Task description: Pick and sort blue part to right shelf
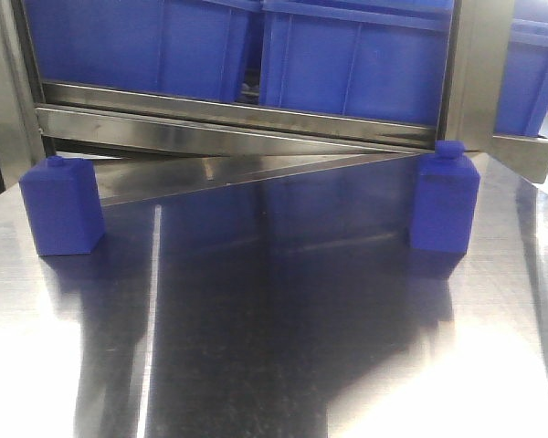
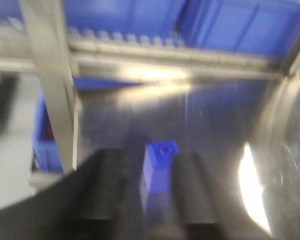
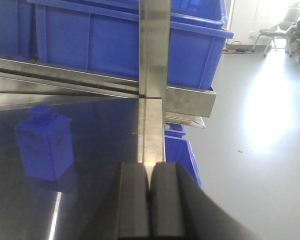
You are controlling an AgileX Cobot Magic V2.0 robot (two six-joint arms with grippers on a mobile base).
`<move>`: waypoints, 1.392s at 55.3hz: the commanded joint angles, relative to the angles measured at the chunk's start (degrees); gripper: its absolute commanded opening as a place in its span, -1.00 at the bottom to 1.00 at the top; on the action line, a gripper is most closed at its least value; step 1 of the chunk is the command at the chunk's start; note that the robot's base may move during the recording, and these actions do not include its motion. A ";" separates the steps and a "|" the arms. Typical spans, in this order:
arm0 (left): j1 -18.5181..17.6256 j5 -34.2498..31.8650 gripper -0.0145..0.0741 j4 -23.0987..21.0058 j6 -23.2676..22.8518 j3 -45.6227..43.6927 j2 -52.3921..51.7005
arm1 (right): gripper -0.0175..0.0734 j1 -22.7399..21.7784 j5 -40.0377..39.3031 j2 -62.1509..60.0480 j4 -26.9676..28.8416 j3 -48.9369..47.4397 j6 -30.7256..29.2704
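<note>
Two blue parts stand upright on the steel tabletop (image 1: 283,301), one at the left (image 1: 62,205) and one at the right (image 1: 445,203). The shelf's metal front rail (image 1: 237,123) with large blue crates (image 1: 347,55) runs behind them. The left wrist view is blurred. In it, my left gripper (image 2: 151,159) is open, and a blue part (image 2: 161,165) shows in the gap between its dark fingers (image 2: 105,190), with space on both sides. My right gripper (image 3: 150,169) is shut on nothing. It hovers at the table's right edge, and a blue part (image 3: 45,142) stands to its left.
A vertical steel post (image 3: 154,60) of the rack rises straight ahead of the right gripper, and another post (image 2: 50,80) stands left of the left gripper. Beyond the table's right edge are grey floor (image 3: 260,150), a lower blue crate (image 3: 182,150) and a chair (image 3: 280,30).
</note>
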 commanded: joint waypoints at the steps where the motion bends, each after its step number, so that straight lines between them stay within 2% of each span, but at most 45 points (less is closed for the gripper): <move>1: 0.04 -0.94 0.42 -2.99 -0.44 -5.45 6.57 | -0.51 -0.21 -5.09 -0.99 0.04 -0.51 -0.59; 10: 0.04 5.12 0.61 -8.58 -0.44 -13.35 18.04 | -0.51 -0.21 -5.09 -0.99 0.04 -0.51 -0.59; 18: -0.55 12.06 0.62 -9.17 -0.34 -22.46 28.39 | -0.51 -0.21 -5.09 -0.99 0.04 -0.51 -0.59; 22: -1.07 16.39 0.62 -8.61 -0.59 -26.87 33.09 | -0.51 -0.21 -5.09 -0.99 0.04 -0.51 -0.59; 25: -1.91 19.45 0.62 -7.77 -2.41 -30.05 36.68 | -0.51 -0.21 -5.09 -0.99 0.04 -0.51 -0.59; 32: -4.94 23.32 0.61 -1.22 -9.47 -35.82 43.82 | -0.51 -0.21 -5.09 -0.99 0.04 -0.51 -0.59; 39: -8.14 25.06 0.61 8.53 -16.08 -38.71 49.18 | -0.51 -0.21 -5.09 -0.99 0.04 -0.51 -0.59; 43: -9.25 25.18 0.61 10.88 -18.79 -38.83 51.35 | -0.51 -0.21 -5.09 -0.99 0.04 -0.51 -0.59; 52: -9.39 24.77 0.61 8.38 -21.03 -38.83 55.85 | -0.51 -0.21 -5.09 -0.99 0.04 -0.51 -0.59; 66: -9.96 23.70 0.61 8.74 -21.03 -38.83 59.70 | -0.51 -0.21 -5.09 -0.99 0.04 -0.51 -0.59; 77: -12.56 21.44 0.61 9.77 -21.03 -38.83 60.40 | -0.51 -0.21 -5.09 -0.99 0.04 -0.51 -0.59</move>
